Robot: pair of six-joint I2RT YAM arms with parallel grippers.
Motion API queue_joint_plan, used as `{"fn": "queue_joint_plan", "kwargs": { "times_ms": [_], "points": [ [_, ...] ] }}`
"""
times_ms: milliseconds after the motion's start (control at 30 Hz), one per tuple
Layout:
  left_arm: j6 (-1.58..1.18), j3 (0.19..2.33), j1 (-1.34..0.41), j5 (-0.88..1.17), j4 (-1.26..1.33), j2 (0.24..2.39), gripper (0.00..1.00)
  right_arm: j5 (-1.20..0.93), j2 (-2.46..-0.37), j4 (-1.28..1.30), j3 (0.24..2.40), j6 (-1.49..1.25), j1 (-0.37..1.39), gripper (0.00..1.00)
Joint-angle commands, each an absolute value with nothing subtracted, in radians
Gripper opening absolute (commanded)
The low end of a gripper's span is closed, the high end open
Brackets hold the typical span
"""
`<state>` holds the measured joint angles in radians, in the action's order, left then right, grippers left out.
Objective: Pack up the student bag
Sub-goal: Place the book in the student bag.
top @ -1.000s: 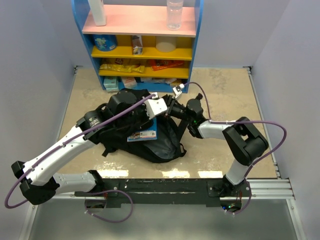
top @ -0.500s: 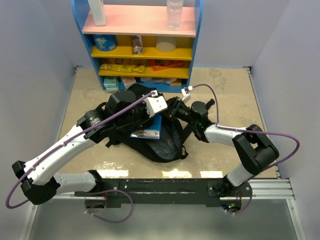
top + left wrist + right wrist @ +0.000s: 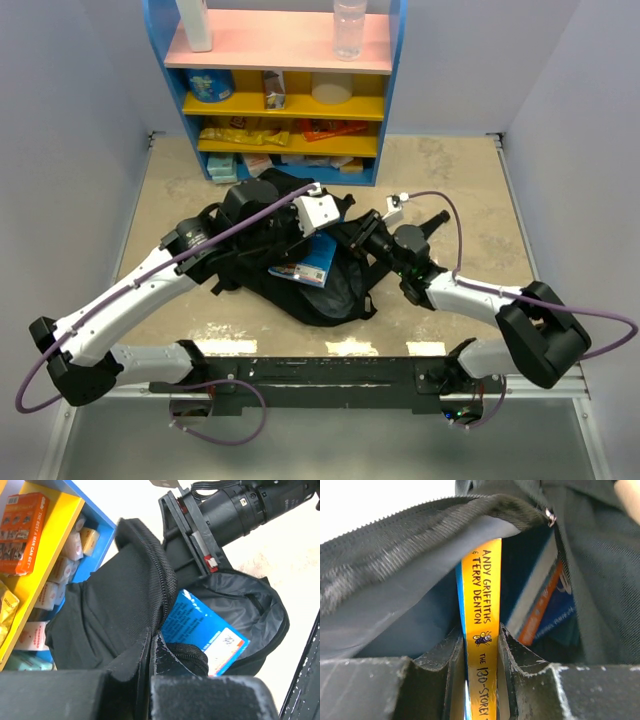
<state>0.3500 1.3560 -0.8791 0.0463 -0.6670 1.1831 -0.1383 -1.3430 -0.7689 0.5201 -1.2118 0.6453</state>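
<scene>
While the student bag (image 3: 335,295) lies slumped near the middle of the counter (image 3: 460,190), just short of the shelf unit (image 3: 280,110) at the far edge, both arms work at its mouth.

Left gripper (image 3: 151,642): closed on a fold of the bag's zip edge, holding the upper flap up so that the opening gapes toward the counter's right edge.

Right gripper (image 3: 482,647): clamped on a yellow-spined book (image 3: 482,595), with the book's leading end under the raised flap.

A blue book (image 3: 202,630) with a barcode label lies in the mouth. Whether it is the same volume as the held one cannot be told.

Handling, by judgement: the bag is soft, limp fabric that sags and folds wherever it is unsupported, so it probably holds no shape of its own. The stitched zip rim, the top loop and the straps offer firmer purchase than the thin lining. The book is stiff and light, best pinched across its spine as shown.

Room: the shelf unit closes off the far edge. Bare counter shows toward the right edge and the far-right corner, leaving the right arm space to draw back. The flap's underside and the zip teeth are the likeliest snag points.
</scene>
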Motion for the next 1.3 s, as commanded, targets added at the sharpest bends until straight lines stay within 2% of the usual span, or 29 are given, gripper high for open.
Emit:
{"fn": "queue_joint_plan", "kwargs": {
  "times_ms": [0, 300, 400, 567, 633, 767, 833, 900, 933, 967, 1033, 1067, 1100, 1133, 1167, 1200, 1233, 1267],
  "points": [
    [0.327, 1.431, -0.885, 0.081, -0.587, 1.166, 0.00, 0.011, -1.339, -0.933, 0.606, -1.284, 0.603, 0.00],
    [0.327, 1.430, -0.885, 0.092, -0.592, 1.166, 0.00, 0.107, -1.540, -1.141, 0.693, -1.390, 0.614, 0.00],
    [0.330, 1.428, -0.887, 0.094, -0.592, 1.163, 0.00, 0.187, -1.494, -0.941, 0.748, -1.306, 0.632, 0.00],
    [0.328, 1.422, -0.885, 0.092, -0.580, 1.164, 0.00, 0.187, -1.545, -0.840, 0.848, -1.234, 0.731, 0.00],
    [0.330, 1.425, -0.887, 0.095, -0.580, 1.164, 0.00, 0.157, -1.601, -0.836, 0.865, -1.216, 0.793, 0.03],
    [0.328, 1.434, -0.887, 0.092, -0.586, 1.164, 0.00, 0.103, -1.664, -0.890, 0.844, -1.262, 0.833, 0.17],
    [0.328, 1.436, -0.885, 0.095, -0.586, 1.163, 0.00, 0.087, -1.669, -0.879, 0.841, -1.258, 0.836, 0.20],
    [0.328, 1.437, -0.887, 0.098, -0.584, 1.163, 0.00, 0.060, -1.664, -0.848, 0.845, -1.238, 0.835, 0.31],
    [0.330, 1.439, -0.885, 0.098, -0.584, 1.164, 0.00, 0.037, -1.660, -0.812, 0.868, -1.235, 0.833, 0.38],
    [0.331, 1.439, -0.887, 0.098, -0.584, 1.164, 0.00, 0.032, -1.634, -0.742, 0.871, -1.221, 0.833, 0.52],
    [0.331, 1.442, -0.885, 0.094, -0.586, 1.163, 0.00, 0.046, -1.580, -0.665, 0.848, -1.192, 0.833, 0.67],
    [0.333, 1.442, -0.887, 0.094, -0.587, 1.161, 0.00, 0.063, -1.550, -0.596, 0.832, -1.187, 0.831, 0.78],
    [0.333, 1.443, -0.887, 0.094, -0.588, 1.163, 0.00, 0.098, -1.472, -0.554, 0.816, -1.177, 0.824, 0.83],
    [0.333, 1.447, -0.885, 0.091, -0.588, 1.164, 0.08, 0.107, -1.435, -0.508, 0.790, -1.167, 0.819, 0.87],
    [0.337, 1.450, -0.887, 0.092, -0.591, 1.166, 0.21, 0.121, -1.389, -0.430, 0.776, -1.146, 0.818, 0.88],
    [0.337, 1.459, -0.885, 0.094, -0.592, 1.169, 0.36, 0.147, -1.305, -0.382, 0.766, -1.106, 0.816, 0.88],
    [0.336, 1.463, -0.887, 0.094, -0.592, 1.172, 0.59, 0.155, -1.251, -0.349, 0.735, -1.088, 0.816, 0.87],
    [0.328, 1.466, -0.887, 0.094, -0.594, 1.175, 0.68, 0.164, -1.205, -0.271, 0.723, -1.071, 0.815, 0.86]
  ]
}}
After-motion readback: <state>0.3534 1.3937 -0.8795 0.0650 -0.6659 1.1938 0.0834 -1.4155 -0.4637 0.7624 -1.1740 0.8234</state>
